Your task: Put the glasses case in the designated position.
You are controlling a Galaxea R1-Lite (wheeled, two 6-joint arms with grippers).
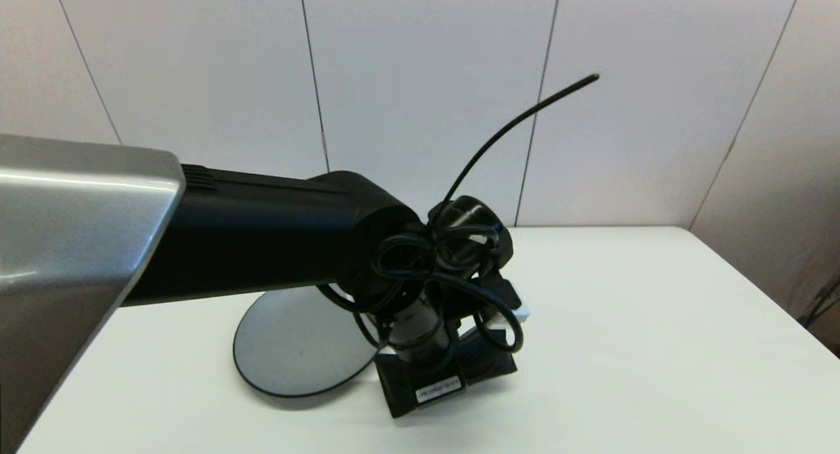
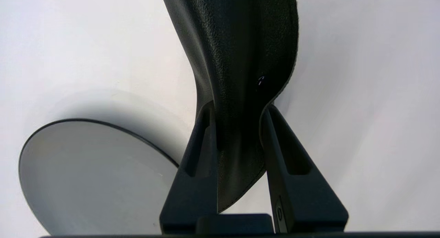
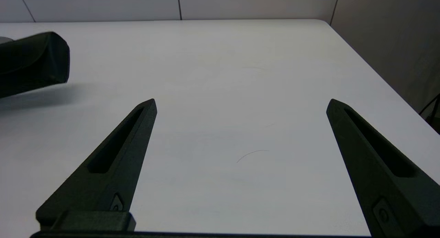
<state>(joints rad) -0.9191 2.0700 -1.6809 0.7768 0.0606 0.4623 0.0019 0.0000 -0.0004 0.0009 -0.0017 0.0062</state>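
The left hand (image 2: 239, 110) pinches the soft black case (image 2: 237, 52) between its two fingers, near the middle of the tabletop (image 1: 656, 323) and just beside the round grey plate (image 1: 295, 349); the grainy, leather-like pouch bends where it is squeezed. I judge it best to lower it flat on bare white tabletop, off the plate, then release gently. The right hand (image 3: 240, 104) is spread wide, idle over the right side

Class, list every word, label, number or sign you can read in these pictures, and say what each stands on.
White sticker on the left arm's wrist block: printed line, too small and blurred to read.
Glasses case, held in the left pincer: no text.
Plate: no text.
Right pincer: no text.
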